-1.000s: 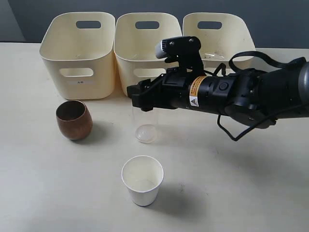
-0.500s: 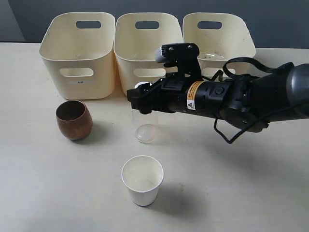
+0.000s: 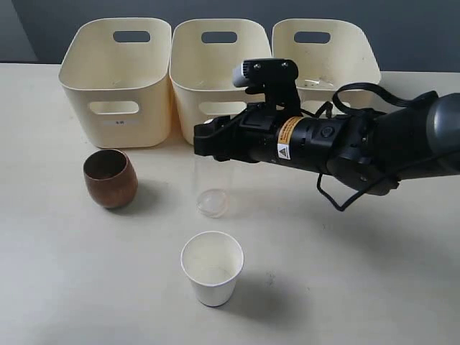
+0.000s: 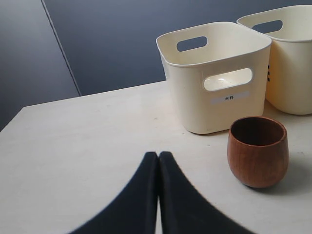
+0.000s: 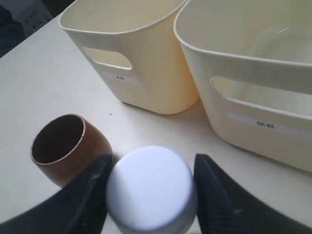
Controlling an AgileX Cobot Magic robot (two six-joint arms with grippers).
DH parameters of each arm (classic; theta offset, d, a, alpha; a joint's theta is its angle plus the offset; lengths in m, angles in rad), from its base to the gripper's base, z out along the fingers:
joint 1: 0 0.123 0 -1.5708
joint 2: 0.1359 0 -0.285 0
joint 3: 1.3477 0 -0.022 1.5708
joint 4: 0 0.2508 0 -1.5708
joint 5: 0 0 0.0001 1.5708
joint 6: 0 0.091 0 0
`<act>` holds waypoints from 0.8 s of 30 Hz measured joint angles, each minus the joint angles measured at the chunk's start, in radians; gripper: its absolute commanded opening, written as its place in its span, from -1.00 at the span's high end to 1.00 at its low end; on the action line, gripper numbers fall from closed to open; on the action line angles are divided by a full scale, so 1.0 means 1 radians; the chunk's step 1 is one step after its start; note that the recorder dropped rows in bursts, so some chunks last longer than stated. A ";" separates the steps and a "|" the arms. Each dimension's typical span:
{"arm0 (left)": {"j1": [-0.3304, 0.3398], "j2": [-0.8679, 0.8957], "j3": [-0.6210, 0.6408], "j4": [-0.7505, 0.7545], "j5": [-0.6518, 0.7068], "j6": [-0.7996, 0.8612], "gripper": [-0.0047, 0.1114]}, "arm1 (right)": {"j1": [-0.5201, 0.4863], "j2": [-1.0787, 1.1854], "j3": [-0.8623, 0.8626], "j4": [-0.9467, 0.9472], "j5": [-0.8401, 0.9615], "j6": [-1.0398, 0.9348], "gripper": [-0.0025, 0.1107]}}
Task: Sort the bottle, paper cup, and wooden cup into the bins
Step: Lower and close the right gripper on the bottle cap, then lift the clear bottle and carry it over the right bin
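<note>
We see the right gripper clamped on the bottle's cap.
Bottle upright on the table, in front of the middle bin, right of the wooden cup and behind the paper cup. Left gripper: fingers pressed together, empty.

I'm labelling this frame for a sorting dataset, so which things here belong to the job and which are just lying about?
Part of the job:
- bottle, with the right gripper around its white cap
- paper cup
- wooden cup
- three bins

Lying about:
- nothing loose that I can see; only the table, and the left gripper, shut and idle
</note>
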 measured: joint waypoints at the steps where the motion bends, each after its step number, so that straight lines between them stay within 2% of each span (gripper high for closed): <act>1: 0.000 0.000 0.000 0.000 0.000 0.000 0.92 | 0.000 0.000 0.000 0.000 0.000 -0.002 0.85; 4: 0.000 0.000 0.000 0.000 0.000 0.000 0.92 | 0.000 0.000 0.000 0.000 0.000 -0.002 0.97; 12: 0.000 0.000 0.000 0.000 0.000 0.000 0.92 | 0.000 -0.073 0.000 0.002 0.017 -0.027 0.97; 15: 0.000 0.000 0.000 0.000 0.000 0.000 0.92 | 0.000 -0.132 0.000 0.054 0.063 -0.118 0.97; 24: 0.000 0.000 0.000 0.000 0.000 0.000 0.92 | 0.001 -0.282 0.000 0.400 0.221 -0.544 0.97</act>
